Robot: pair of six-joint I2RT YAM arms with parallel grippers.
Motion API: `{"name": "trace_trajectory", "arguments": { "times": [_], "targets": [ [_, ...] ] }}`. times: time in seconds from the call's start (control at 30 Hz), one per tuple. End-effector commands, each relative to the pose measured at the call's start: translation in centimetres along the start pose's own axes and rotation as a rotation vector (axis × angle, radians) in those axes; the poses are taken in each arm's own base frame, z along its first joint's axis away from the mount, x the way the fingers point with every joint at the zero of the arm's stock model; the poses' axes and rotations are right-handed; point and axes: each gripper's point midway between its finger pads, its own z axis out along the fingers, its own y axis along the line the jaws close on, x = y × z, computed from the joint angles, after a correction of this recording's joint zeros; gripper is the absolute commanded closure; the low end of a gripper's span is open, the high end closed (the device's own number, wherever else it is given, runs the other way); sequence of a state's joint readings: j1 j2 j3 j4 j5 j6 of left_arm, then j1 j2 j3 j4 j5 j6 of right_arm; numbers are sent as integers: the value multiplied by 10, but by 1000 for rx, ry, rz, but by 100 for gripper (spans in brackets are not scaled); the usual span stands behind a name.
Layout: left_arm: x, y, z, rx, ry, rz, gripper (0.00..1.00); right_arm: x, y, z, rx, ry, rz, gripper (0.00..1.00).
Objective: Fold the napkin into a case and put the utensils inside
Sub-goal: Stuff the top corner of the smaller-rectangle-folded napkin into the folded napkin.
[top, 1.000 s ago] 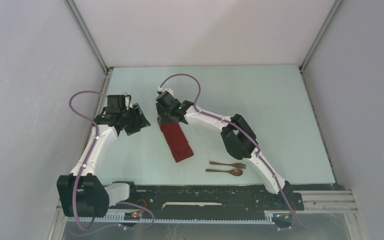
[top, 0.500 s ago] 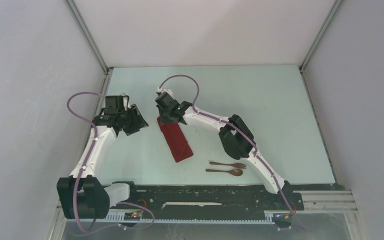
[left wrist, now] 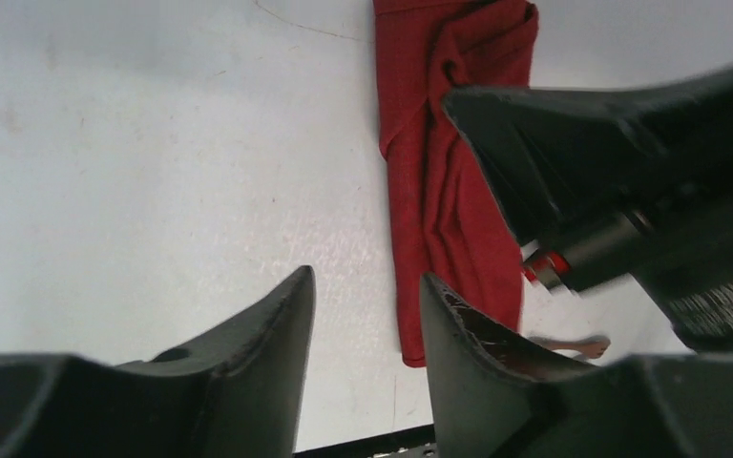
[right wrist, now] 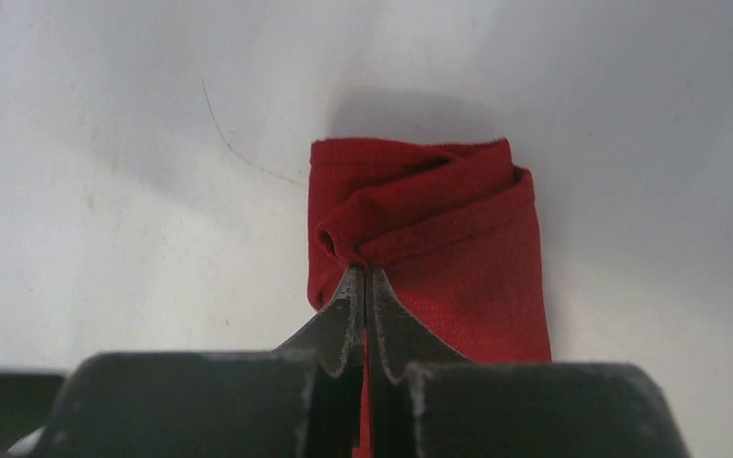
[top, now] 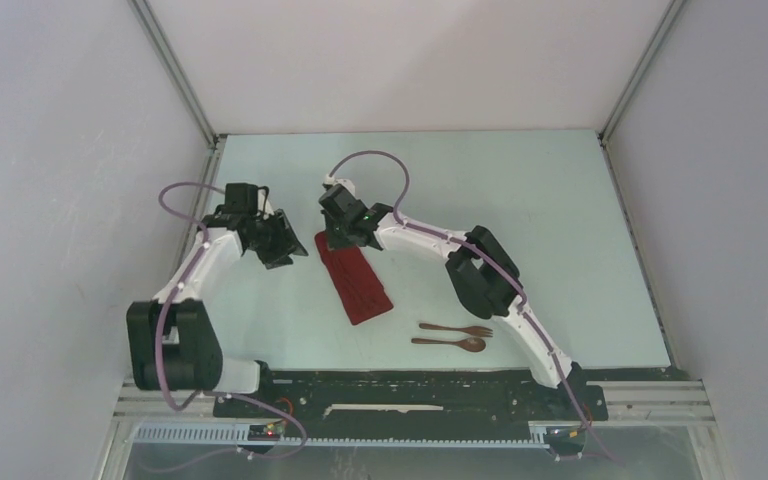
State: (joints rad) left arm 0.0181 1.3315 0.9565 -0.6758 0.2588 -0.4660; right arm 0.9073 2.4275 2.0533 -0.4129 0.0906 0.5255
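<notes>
The dark red napkin [top: 358, 283] lies on the table as a narrow folded strip, the case, running from far left to near right. My right gripper [top: 345, 241] is at its far end, and in the right wrist view its jaws [right wrist: 363, 271] are shut, pinching a raised fold of the napkin [right wrist: 477, 277]. My left gripper [top: 285, 246] hovers just left of that far end, open and empty [left wrist: 367, 286], with the napkin [left wrist: 444, 210] ahead of it. The brown fork [top: 457, 329] and spoon [top: 450, 343] lie side by side, to the right of the strip's near end.
Grey enclosure walls with metal corner posts [top: 175, 75] bound the table on three sides. The black rail [top: 410, 385] that carries both arm bases runs along the near edge. The right arm's elbow [top: 480, 270] hangs over the table just beyond the utensils.
The right gripper has closed on the cloth at the strip's far end. The left arm has swung its gripper slightly right, closer to the napkin.
</notes>
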Motion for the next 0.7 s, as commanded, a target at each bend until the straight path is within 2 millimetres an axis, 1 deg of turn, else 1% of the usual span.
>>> {"name": "trace_trajectory", "arguments": {
  "times": [0.0, 0.07, 0.1, 0.17, 0.27, 0.33, 0.47, 0.5, 0.67],
  "targets": [
    [-10, -18, 14, 63, 50, 6, 55, -45, 21, -47, -99, -113, 107, 100],
    [-16, -17, 19, 47, 55, 1, 62, -44, 19, -50, -118, -116, 135, 100],
    [-13, -26, 22, 52, 72, 27, 63, -43, 17, -51, -126, -111, 152, 100],
    [-16, -30, 27, 5, 82, 63, 64, -41, 15, -50, -131, -101, 173, 100],
    [-19, -42, 35, -27, 103, 110, 65, -39, 11, -48, -134, -97, 193, 100],
    [-18, -42, 44, -73, 130, 142, 64, -41, 9, -48, -135, -103, 205, 100],
    [-14, -36, 59, -145, 175, 195, 69, -42, 3, -48, -130, -108, 215, 100],
    [-13, -34, 62, -164, 184, 205, 69, -40, 6, -49, -149, -96, 218, 100],
    [-9, -36, 71, -181, 196, 230, 71, -37, 2, -46, -156, -88, 233, 100]
  ]
}}
